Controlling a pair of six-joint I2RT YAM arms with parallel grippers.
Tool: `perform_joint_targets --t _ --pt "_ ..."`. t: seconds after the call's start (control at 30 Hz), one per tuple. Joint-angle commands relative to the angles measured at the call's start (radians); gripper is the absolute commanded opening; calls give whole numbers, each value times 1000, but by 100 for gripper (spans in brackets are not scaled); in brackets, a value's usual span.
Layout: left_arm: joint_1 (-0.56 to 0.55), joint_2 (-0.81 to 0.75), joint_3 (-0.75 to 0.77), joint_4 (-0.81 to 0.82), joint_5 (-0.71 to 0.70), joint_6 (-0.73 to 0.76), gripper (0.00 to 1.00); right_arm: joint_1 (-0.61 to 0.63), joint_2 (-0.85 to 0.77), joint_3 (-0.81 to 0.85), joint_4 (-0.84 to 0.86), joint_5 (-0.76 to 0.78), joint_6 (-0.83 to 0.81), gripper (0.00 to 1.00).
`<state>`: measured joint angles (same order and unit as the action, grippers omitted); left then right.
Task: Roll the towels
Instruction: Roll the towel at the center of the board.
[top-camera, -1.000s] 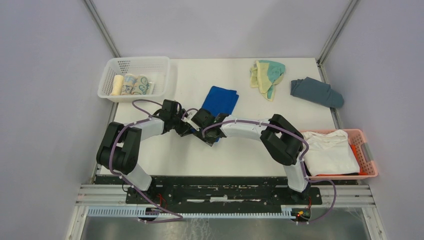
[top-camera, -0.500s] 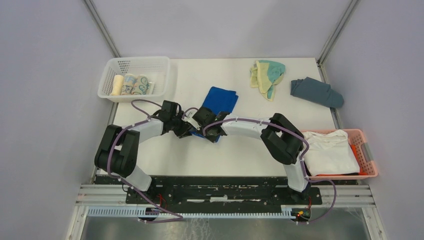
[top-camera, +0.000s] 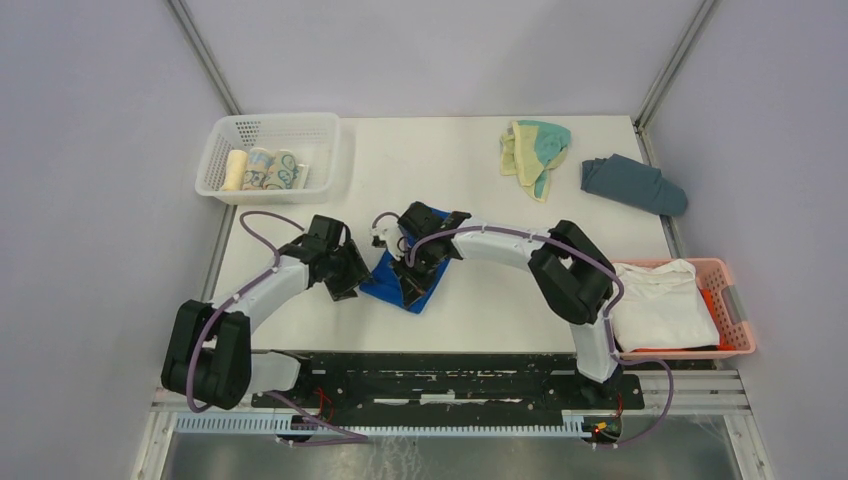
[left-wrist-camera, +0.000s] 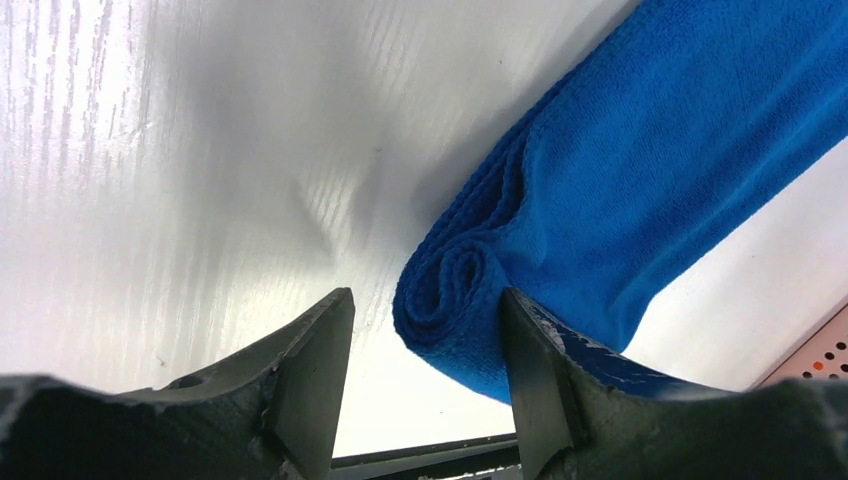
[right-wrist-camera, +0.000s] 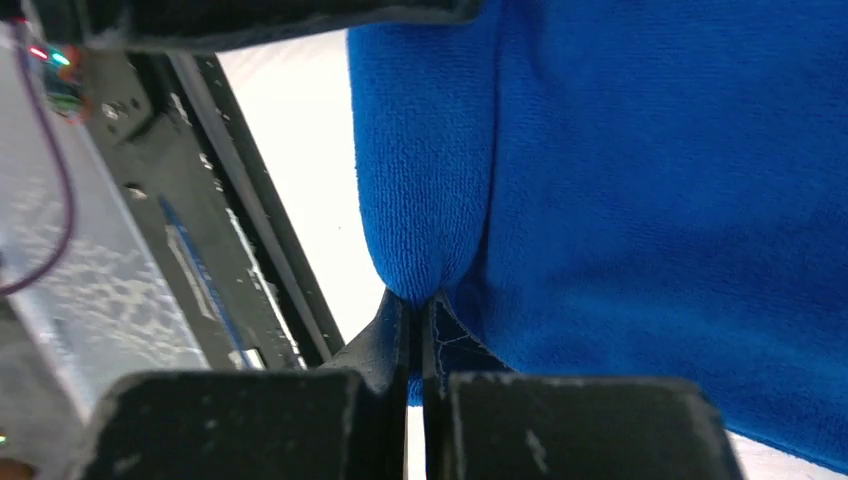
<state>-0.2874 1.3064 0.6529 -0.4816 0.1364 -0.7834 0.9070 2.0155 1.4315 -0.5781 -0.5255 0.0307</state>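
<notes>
The jaws of the left gripper (left-wrist-camera: 425, 300) are standing apart, with the coiled end of the blue towel (left-wrist-camera: 650, 180) sitting between them, nearer the finger on the right of the left wrist view than the other; nothing is being clamped there. In the top view the white basket (top-camera: 222, 135) is sitting at the upper left of the bench (top-camera: 450, 150), holding a few rolled cloths (top-camera: 262, 168). Below it and to the right, the left gripper (top-camera: 352, 282) is hovering at the left edge of the blue towel (top-camera: 385, 285), which is lying partly rolled near the middle of the frame. The right gripper (top-camera: 410, 285) is reaching down onto the same towel from the right, and in the right wrist view the jaws of the right gripper (right-wrist-camera: 415, 305) are pressing together on a fold of the blue towel (right-wrist-camera: 650, 200), pinching its hemmed edge. The yellow and teal towel (top-camera: 535, 150) is lying crumpled at the upper middle right, well apart from both arms; the slate cloth (top-camera: 635, 183) is lying just beside it further right. At the lower right edge, the pink basket (top-camera: 738, 310) is holding a folded white cloth (top-camera: 655, 300).
</notes>
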Motion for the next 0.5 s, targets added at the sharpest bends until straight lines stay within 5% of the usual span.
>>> perform_joint_targets --t 0.0,0.47 --pt "5 -37 -1 -35 -11 53 64 -91 27 -18 103 -223 141 1" --pt "8 157 82 7 21 148 66 -235 175 -138 268 -342 337 1"
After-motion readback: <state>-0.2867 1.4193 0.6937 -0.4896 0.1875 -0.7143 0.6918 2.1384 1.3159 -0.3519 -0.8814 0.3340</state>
